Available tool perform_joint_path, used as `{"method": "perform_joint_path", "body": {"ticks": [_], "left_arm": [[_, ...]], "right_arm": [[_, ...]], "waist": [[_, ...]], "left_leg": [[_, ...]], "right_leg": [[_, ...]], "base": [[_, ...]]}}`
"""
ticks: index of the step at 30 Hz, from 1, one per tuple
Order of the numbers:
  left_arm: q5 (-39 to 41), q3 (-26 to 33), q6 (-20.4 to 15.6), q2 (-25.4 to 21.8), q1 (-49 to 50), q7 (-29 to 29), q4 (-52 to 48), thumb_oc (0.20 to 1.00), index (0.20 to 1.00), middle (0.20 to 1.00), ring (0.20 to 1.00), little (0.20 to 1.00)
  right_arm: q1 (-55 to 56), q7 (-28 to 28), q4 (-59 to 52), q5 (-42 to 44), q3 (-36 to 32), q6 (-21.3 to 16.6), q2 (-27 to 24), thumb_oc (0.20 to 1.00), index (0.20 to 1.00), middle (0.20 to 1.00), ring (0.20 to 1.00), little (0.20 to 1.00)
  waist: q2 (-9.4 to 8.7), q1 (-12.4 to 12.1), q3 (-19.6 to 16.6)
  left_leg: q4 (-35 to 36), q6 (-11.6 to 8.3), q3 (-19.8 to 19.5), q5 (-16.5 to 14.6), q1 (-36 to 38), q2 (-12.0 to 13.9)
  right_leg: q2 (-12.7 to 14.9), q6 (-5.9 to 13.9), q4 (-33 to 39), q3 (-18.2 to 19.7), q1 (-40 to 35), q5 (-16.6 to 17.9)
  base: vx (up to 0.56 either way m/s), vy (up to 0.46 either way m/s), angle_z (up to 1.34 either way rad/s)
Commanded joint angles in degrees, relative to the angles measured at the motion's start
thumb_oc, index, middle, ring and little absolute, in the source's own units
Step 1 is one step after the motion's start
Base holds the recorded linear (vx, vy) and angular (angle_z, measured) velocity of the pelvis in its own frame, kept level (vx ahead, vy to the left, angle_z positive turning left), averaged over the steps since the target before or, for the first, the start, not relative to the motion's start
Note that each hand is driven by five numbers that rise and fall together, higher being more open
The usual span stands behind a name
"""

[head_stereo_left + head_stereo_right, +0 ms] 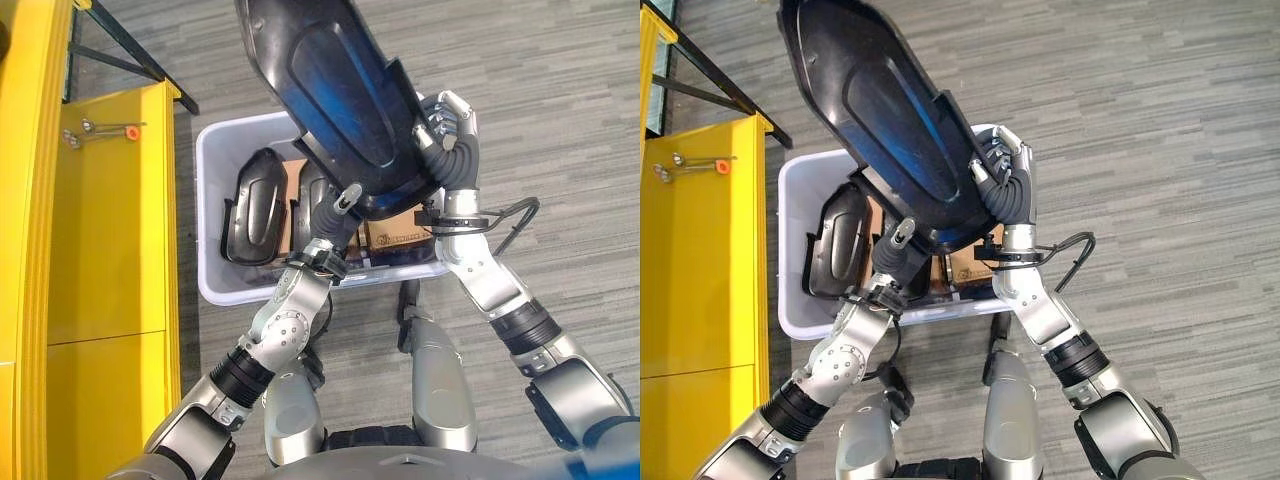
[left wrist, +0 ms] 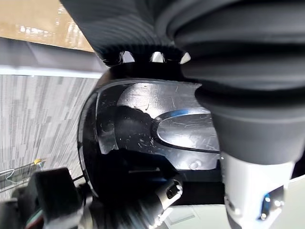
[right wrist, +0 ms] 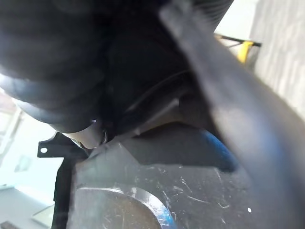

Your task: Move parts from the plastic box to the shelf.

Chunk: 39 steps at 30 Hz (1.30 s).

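Note:
A large black plastic part (image 1: 340,90) with a glossy blue-tinted hollow is held up, tilted, above the pale grey plastic box (image 1: 207,215). My left hand (image 1: 335,218) is open at its lower end, thumb up on the part's edge. My right hand (image 1: 452,122) has its fingers curled over the part's right edge. The part's shiny surface (image 2: 143,124) shows close up in the left wrist view and again as the black part (image 3: 157,191) in the right wrist view. A second, similar black part (image 1: 255,205) lies in the box beside brown cardboard (image 1: 395,238).
The yellow shelf (image 1: 110,230) stands to the left of the box, with small metal tools and an orange piece (image 1: 100,130) on its top end. A black metal frame leg (image 1: 120,45) crosses the grey striped floor behind it.

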<state>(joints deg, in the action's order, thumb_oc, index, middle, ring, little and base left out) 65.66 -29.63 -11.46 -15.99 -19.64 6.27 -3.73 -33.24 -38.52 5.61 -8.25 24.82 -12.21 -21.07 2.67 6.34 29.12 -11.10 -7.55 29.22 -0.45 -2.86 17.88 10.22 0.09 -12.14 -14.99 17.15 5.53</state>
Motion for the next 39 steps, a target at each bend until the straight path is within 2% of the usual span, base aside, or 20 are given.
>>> {"method": "perform_joint_path", "body": {"ticks": [1, 8, 14, 15, 20, 21, 24, 25, 28, 29, 31, 35, 39], "left_arm": [[-2.43, -0.71, -2.17, 1.83, 3.00, -1.10, -7.61, 1.000, 1.000, 1.000, 1.000, 1.000], [-3.53, 1.89, -2.53, 0.74, 4.42, -0.91, -8.54, 1.000, 1.000, 1.000, 1.000, 1.000], [-11.64, 5.43, -3.71, -1.10, 5.23, 4.50, -9.90, 1.000, 1.000, 1.000, 1.000, 1.000], [-13.85, 6.80, -3.07, -1.89, 5.53, 7.48, -10.24, 1.000, 1.000, 1.000, 1.000, 1.000], [-15.17, 10.33, 1.10, -2.96, 5.28, 7.64, -10.73, 1.000, 1.000, 1.000, 1.000, 1.000], [-15.27, 10.25, 1.40, -2.90, 5.24, 7.43, -10.80, 1.000, 1.000, 1.000, 1.000, 1.000], [-13.70, 10.10, 1.13, -2.58, 4.68, 8.96, -10.96, 1.000, 1.000, 1.000, 1.000, 1.000], [-13.69, 10.20, 1.28, -2.51, 4.31, 8.83, -10.83, 1.000, 1.000, 1.000, 1.000, 1.000], [-13.58, 9.11, 3.45, -1.56, 2.60, 9.18, -10.23, 1.000, 1.000, 1.000, 1.000, 1.000], [-13.75, 8.64, 3.92, -1.18, 2.27, 9.57, -10.03, 1.000, 1.000, 1.000, 1.000, 1.000], [-13.26, 8.09, 4.05, -0.66, 1.77, 9.84, -9.57, 1.000, 1.000, 1.000, 1.000, 1.000], [-12.40, 5.94, 5.66, 0.86, 1.42, 10.36, -8.89, 1.000, 1.000, 1.000, 1.000, 1.000], [-12.75, 4.33, 5.17, 1.55, 2.11, 12.38, -8.44, 1.000, 1.000, 1.000, 1.000, 1.000]], "right_arm": [[1.36, -0.46, -4.03, -2.51, -0.07, -4.18, 2.11, 0.200, 0.200, 0.200, 0.200, 0.200], [3.21, -0.67, -2.28, -4.32, 0.33, -3.38, 1.60, 0.200, 0.200, 0.200, 0.200, 0.200], [5.37, -0.18, -1.59, -5.57, 0.82, -3.98, 0.24, 0.200, 0.200, 0.200, 0.200, 0.200], [6.15, -0.29, -1.58, -5.10, 1.07, -3.81, -0.13, 0.200, 0.200, 0.200, 0.200, 0.200], [8.44, -0.14, -1.37, -3.70, 1.43, -4.50, -0.95, 0.200, 0.200, 0.200, 0.200, 0.200], [8.64, -0.05, -1.23, -3.72, 1.41, -4.64, -0.93, 0.200, 0.200, 0.200, 0.200, 0.200], [9.17, 0.64, -1.05, -3.48, 1.76, -5.14, -0.66, 0.200, 0.200, 0.200, 0.200, 0.200], [9.07, 0.54, -1.31, -3.36, 2.21, -4.85, -0.62, 0.200, 0.200, 0.200, 0.200, 0.200], [9.11, 0.14, -1.32, -2.93, 3.32, -4.40, -0.10, 0.200, 0.200, 0.200, 0.200, 0.200], [9.06, 0.04, -0.90, -2.66, 3.48, -4.35, 0.07, 0.200, 0.200, 0.200, 0.200, 0.200], [8.80, -0.10, -0.24, -2.80, 3.69, -4.55, 0.43, 0.200, 0.200, 0.200, 0.200, 0.200], [8.35, -1.85, 1.11, -3.42, 4.06, -4.03, 1.89, 0.200, 0.200, 0.200, 0.200, 0.200], [7.65, -3.75, 1.93, -3.61, 3.61, -3.41, 2.94, 0.200, 0.200, 0.200, 0.200, 0.200]], "waist": [[-0.03, -0.63, -6.31], [0.15, -1.57, -7.61], [0.22, -2.30, -8.73], [0.22, -2.49, -9.05], [0.03, -2.76, -10.05], [0.08, -2.75, -10.21], [0.06, -2.61, -10.47], [0.00, -2.53, -10.54], [-0.23, -2.25, -11.23], [-0.21, -2.16, -11.47], [-0.33, -2.08, -11.58], [-0.45, -1.91, -12.09], [-0.38, -2.04, -12.14]], "left_leg": [[-5.64, 1.42, -0.27, -2.48, -1.93, -0.46], [-4.75, 1.88, -0.98, -3.05, -0.50, -1.07], [-3.78, 1.89, -1.61, -3.13, 0.49, -1.55], [-3.69, 1.79, -1.78, -3.02, 0.66, -1.57], [-2.83, 2.34, -1.33, -1.90, 1.04, -1.39], [-3.01, 1.79, -2.04, -2.97, 1.48, -1.55], [-2.70, 1.85, -2.03, -3.18, 1.81, -1.65], [-2.32, 2.40, -1.36, -2.12, 1.62, -1.54], [-1.97, 2.47, -1.11, -2.23, 2.07, -1.47], [-2.12, 1.95, -1.73, -3.25, 2.54, -1.62], [-1.76, 2.53, -0.93, -2.34, 2.42, -1.46], [-1.80, 2.54, -0.57, -2.61, 3.04, -1.37], [-1.54, 2.46, -0.63, -2.62, 3.28, -1.47]], "right_leg": [[-0.71, 3.43, -0.28, 0.50, -6.79, -11.01], [-0.20, 3.59, 0.35, 0.03, -8.88, -11.02], [0.08, 3.87, 1.13, -0.46, -10.42, -10.98], [0.17, 3.94, 1.17, -0.53, -10.68, -11.07], [0.37, 3.68, 1.94, -0.83, -11.20, -10.14], [0.57, 4.21, 1.66, -0.68, -11.75, -11.09], [0.76, 4.36, 1.55, -0.70, -12.07, -11.20], [0.55, 3.91, 1.78, -0.79, -11.70, -10.36], [0.58, 4.04, 2.01, -0.79, -12.21, -10.34], [0.75, 4.55, 1.81, -0.53, -12.76, -11.21], [0.58, 4.01, 2.22, -0.66, -12.57, -10.28], [0.60, 4.01, 2.77, -0.54, -13.46, -9.97], [0.52, 4.00, 3.19, -0.50, -13.87, -9.76]], "base": [[0.03, 0.012, 0.02], [0.03, 0.007, 0.03], [0.02, 0.009, 0.08], [0.02, 0.011, 0.10], [0.01, 0.006, 0.03], [0.07, 0.031, 0.03], [0.01, 0.021, 0.04], [-0.05, -0.001, 0.03], [0.01, 0.008, 0.02], [0.00, 0.000, 0.00], [-0.02, -0.008, 0.00], [0.02, -0.003, -0.01], [0.00, 0.000, 0.00]]}}
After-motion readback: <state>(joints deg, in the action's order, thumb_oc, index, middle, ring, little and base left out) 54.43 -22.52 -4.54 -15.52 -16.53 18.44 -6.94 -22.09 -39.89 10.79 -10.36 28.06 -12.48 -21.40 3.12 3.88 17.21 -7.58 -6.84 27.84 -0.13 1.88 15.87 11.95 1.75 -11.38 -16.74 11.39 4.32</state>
